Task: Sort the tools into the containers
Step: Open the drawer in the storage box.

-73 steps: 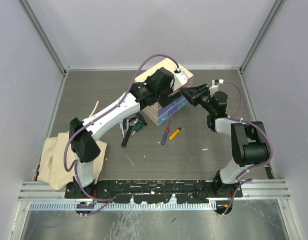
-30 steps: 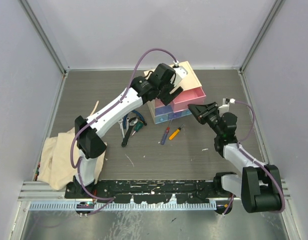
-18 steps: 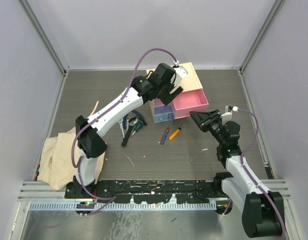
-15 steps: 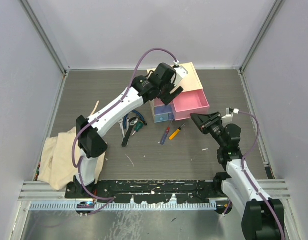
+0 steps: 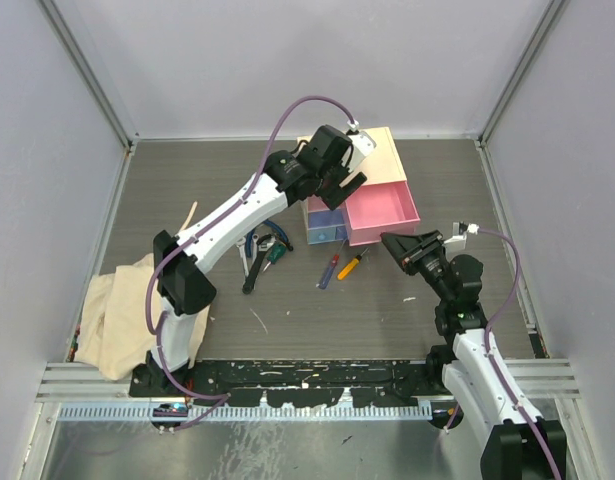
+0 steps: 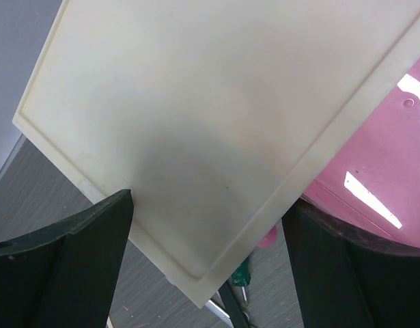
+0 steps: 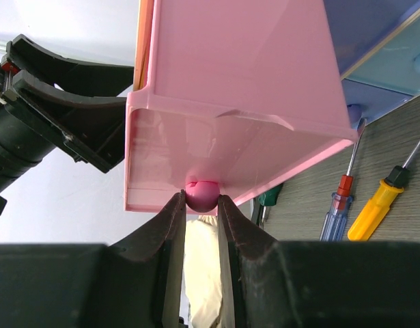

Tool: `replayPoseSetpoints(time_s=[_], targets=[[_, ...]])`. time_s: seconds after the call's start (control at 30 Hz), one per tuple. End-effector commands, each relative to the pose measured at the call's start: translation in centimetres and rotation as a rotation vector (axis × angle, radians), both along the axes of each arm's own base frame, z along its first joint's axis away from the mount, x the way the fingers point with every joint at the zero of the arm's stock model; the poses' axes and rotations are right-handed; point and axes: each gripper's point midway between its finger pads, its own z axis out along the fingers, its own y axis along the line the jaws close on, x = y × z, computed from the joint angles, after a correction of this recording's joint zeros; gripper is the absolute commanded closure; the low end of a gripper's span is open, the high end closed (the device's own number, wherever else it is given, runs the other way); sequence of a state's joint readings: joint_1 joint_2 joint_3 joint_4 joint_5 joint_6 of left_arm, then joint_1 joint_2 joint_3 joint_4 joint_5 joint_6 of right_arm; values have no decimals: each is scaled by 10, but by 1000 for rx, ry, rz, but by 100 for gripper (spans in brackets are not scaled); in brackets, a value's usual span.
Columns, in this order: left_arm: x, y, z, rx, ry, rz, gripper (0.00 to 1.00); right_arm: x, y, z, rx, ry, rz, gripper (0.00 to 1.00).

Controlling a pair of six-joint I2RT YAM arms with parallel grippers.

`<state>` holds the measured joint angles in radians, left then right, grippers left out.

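The cream chest (image 5: 372, 150) stands at the back middle, its pink drawer (image 5: 382, 212) pulled far out. The purple drawer (image 5: 325, 212) and the blue drawer (image 5: 330, 234) sit closed below. My right gripper (image 5: 391, 242) is shut on the pink knob (image 7: 201, 194). My left gripper (image 5: 339, 170) is open, its fingers (image 6: 66, 266) straddling a corner of the chest's top (image 6: 216, 102). On the table lie blue-handled pliers (image 5: 259, 243), a green-handled screwdriver (image 5: 277, 256), a red-handled screwdriver (image 5: 330, 270) and an orange one (image 5: 352, 265). The wrenches are not clear.
A thin wooden stick (image 5: 190, 217) lies at the left. A cream cloth (image 5: 112, 310) is heaped by the left arm's base. A dark tool (image 5: 250, 275) lies near the pliers. Grey walls close the table on three sides.
My right gripper has drawn back toward the near right with the pink knob, pulling the pink drawer out of the chest. My left gripper stays on the chest's top.
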<state>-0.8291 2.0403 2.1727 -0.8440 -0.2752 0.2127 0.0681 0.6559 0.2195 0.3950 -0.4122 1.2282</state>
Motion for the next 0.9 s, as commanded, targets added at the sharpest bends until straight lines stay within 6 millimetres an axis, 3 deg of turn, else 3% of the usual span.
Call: replayPoseSetpoints(time_s=[0.0,0.13,0.27,0.5,0.87], targets=[[24,6,21,-56,-77,70,12,-8,7,-16,-24,53,47,92],[23,6,24,-63,-79,68,12,-7,5,-14,-48,53,37,73],[22,6,26,-68,-80,63,12,-8,-1,-11,-100,55,10,63],[19,4,42,-111,-93,57,10,-15,-11,-13,-175,85,-32,55],[-6,3,106,-283,-123,-2,6,-29,-44,5,-405,82,-163,48]])
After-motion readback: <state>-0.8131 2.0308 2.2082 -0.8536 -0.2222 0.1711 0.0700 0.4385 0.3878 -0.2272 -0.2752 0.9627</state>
